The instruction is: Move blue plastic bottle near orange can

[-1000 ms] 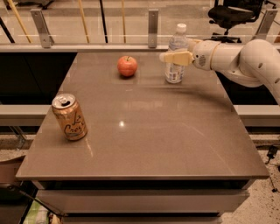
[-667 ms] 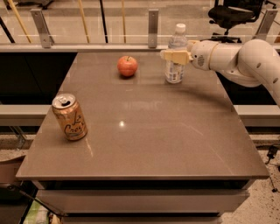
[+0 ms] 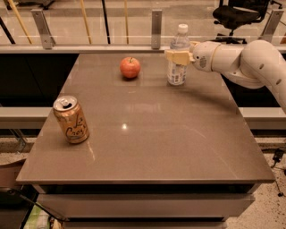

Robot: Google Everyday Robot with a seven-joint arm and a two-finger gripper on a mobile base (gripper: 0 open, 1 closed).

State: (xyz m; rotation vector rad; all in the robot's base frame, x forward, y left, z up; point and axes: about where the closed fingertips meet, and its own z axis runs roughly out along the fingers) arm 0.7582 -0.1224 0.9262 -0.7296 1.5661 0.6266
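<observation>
The blue plastic bottle stands upright near the far edge of the table, right of centre. It is clear plastic with a white cap and a white-and-blue label round its lower half. Whether it holds any liquid cannot be told through the clear wall. The orange can stands near the left front corner, well apart from the bottle. Its silver top shows a dark opening, but its contents cannot be seen (the tan side carries dark cursive lettering).

The gripper reaches in from the right on a white arm and is clasped around the blue plastic bottle just above the label. One tan finger crosses the front of the bottle and hides that band of it, while the other finger is behind the bottle and out of sight. The arm runs off the right edge.

A red apple sits left of the bottle, apart from it. An office chair behind the railing is cut off at the top.
</observation>
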